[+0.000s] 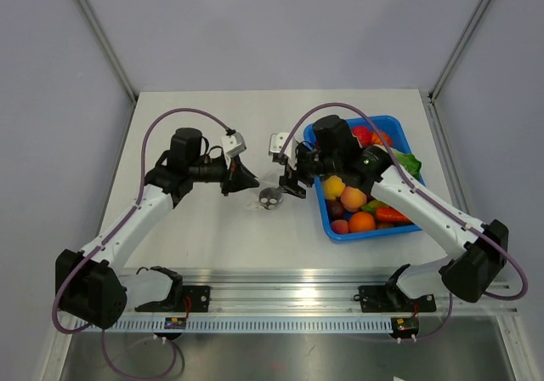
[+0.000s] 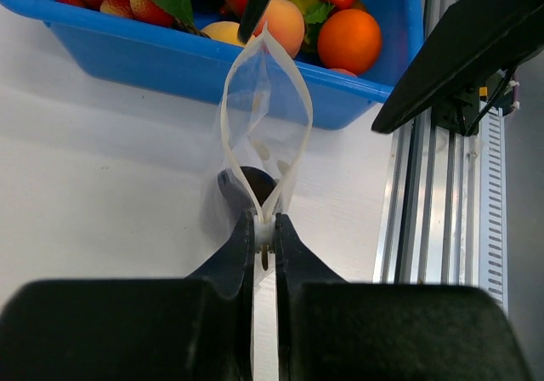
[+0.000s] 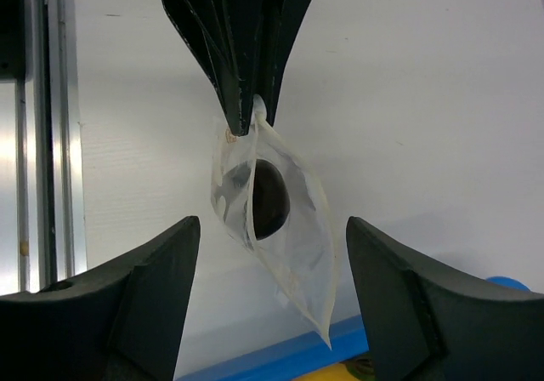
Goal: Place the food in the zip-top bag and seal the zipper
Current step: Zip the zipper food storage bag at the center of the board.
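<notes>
Food (image 3: 270, 198) appears to sit inside the zip-top bag (image 3: 297, 262), near the blue tray (image 2: 170, 58). Left jaws pinch shut on one end of its gaping zipper (image 2: 299, 139), anchoring it for sealing; right jaws stand wide around it, holding nothing.

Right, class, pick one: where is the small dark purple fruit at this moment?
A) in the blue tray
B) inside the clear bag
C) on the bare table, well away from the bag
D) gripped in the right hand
B: the right wrist view shows the dark fruit sitting inside the clear bag, which the left hand pinches by its edge, with the right hand open on either side of it.
</notes>
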